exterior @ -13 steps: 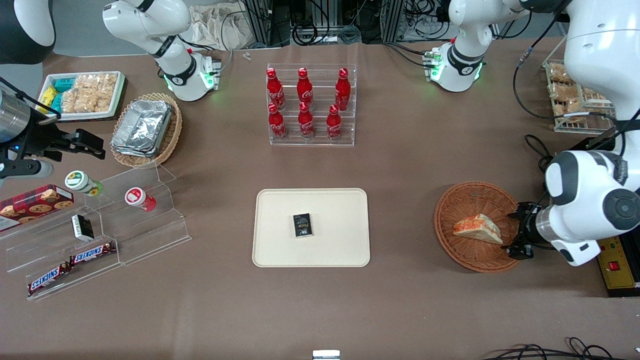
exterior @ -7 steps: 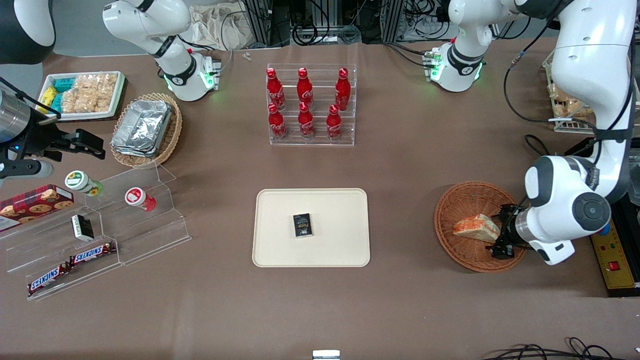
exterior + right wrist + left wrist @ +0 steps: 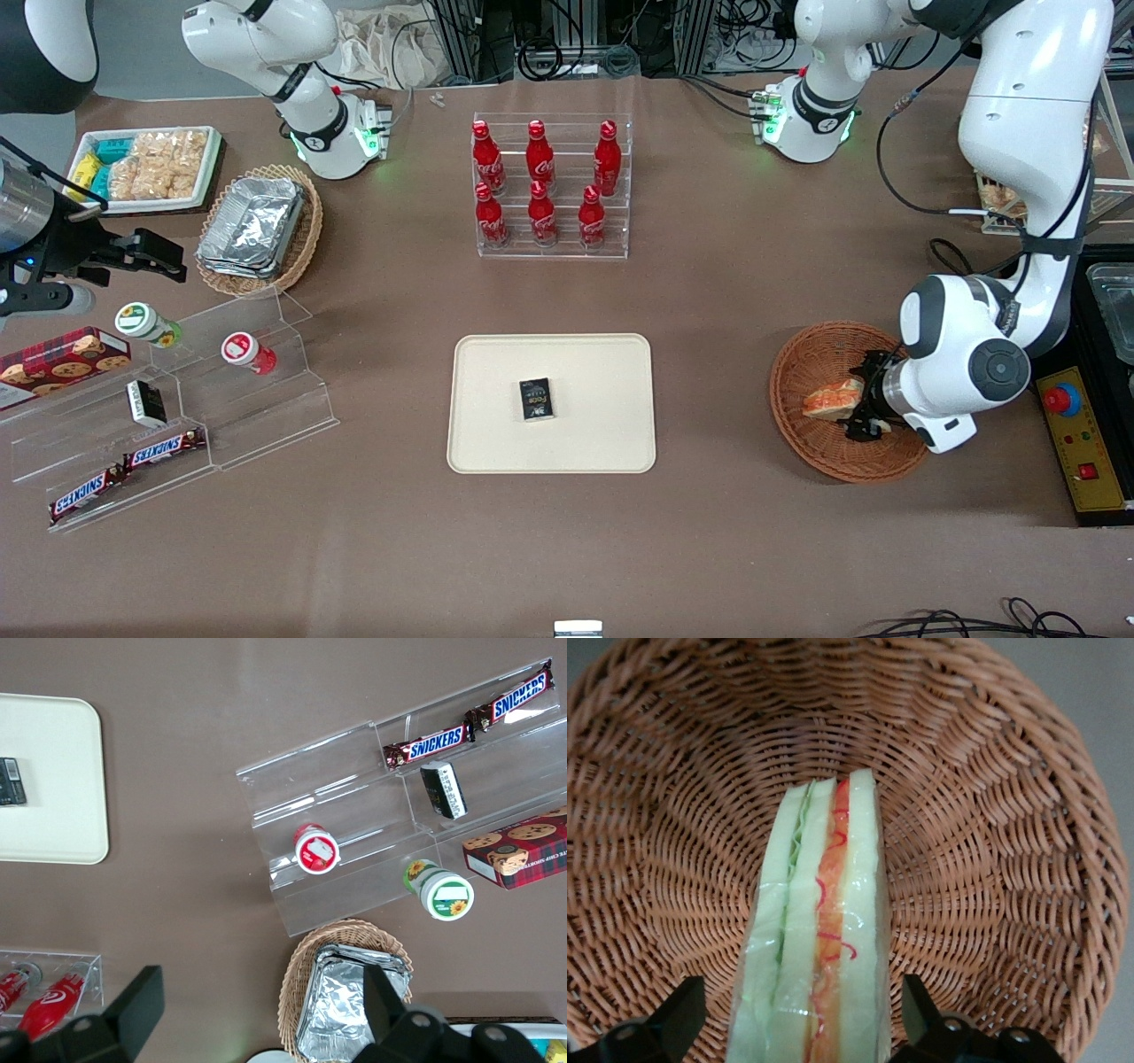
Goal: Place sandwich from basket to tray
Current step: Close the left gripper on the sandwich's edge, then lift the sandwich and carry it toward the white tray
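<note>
As the arm swings in over the basket [image 3: 802, 372], the gripper [image 3: 861, 416] has slid from the rim to the sandwich [image 3: 828, 400], fingers [image 3: 673, 1023] spread either side, nothing gripped yet. Closing looks next; the tray [image 3: 496, 443] waits well off toward the parked arm.

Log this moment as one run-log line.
phase: pre-grasp | gripper: open, fingers straddling sandwich | sandwich: on edge in wicker basket | tray: holds small black packet only
</note>
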Controlling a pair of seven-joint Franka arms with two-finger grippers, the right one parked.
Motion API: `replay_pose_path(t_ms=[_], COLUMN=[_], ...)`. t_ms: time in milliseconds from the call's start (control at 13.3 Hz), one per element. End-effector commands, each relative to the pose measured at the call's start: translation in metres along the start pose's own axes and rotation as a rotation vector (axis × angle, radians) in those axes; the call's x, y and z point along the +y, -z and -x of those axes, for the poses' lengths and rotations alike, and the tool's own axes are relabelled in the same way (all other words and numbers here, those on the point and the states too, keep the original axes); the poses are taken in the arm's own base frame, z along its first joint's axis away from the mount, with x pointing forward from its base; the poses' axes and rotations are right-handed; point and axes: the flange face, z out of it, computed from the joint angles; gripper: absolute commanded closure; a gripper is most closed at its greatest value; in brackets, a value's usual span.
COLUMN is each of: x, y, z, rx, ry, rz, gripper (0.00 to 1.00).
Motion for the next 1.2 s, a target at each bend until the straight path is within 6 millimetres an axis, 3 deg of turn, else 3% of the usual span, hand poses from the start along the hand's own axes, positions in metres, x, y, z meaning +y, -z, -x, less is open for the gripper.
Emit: replay_pose_path(t_ms=[0, 75, 150, 375, 525, 750, 900, 975, 1125], x=[0.001, 0.004, 0.01, 0.007, -0.001, 0.003, 0.015, 0.024, 0.043], y=[-0.004, 0.0, 0.008, 0.026, 0.071, 0.16, 0.203, 0.215, 0.206], z=[0.002, 0.002, 0.004, 0.005, 0.012, 0.054, 0.092, 0.11, 0.175], rx=[0.018, 0.022, 0.026, 0.041, 0.06, 0.057, 0.029, 0.021, 0.011], ry=[0.016, 0.016, 0.01, -0.067, -0.116, -0.318, -0.507, -0.595, -0.788], rz=[0.017, 0.025, 0.037, 0.008, -0.008, -0.066, -0.103, -0.081, -0.063], gripper=[0.6, 0.95, 1.0, 1.0, 1.0, 1.0, 1.0, 1.0, 1.0])
